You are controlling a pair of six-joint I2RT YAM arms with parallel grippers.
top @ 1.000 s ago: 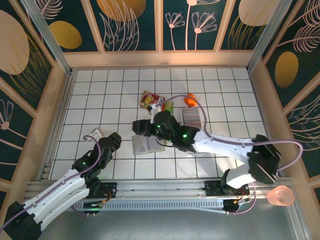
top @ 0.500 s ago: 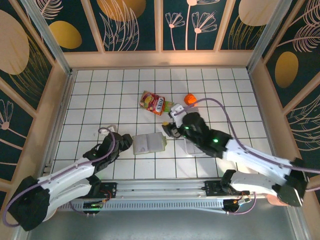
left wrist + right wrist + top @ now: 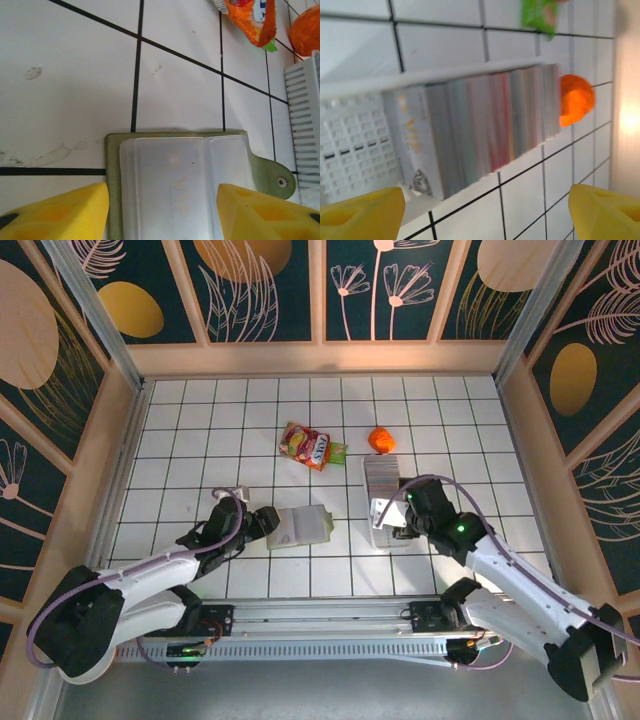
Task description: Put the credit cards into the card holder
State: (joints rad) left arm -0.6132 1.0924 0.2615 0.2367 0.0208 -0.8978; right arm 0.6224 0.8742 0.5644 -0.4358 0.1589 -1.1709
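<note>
Many credit cards (image 3: 485, 125), seemingly on edge.

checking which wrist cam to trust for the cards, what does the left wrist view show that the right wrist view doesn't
Left wrist, not right wrist: the open card holder under the open left gripper. Right wrist, not left wrist: the credit cards packed on edge ahead of the open right gripper. Both: the white tray, the orange round object, a snack packet corner and the tiled table.

White arms (image 3: 520, 585) with black joints, lilac cables (image 3: 432, 478), yellow fingers (image 3: 55, 212).
</note>
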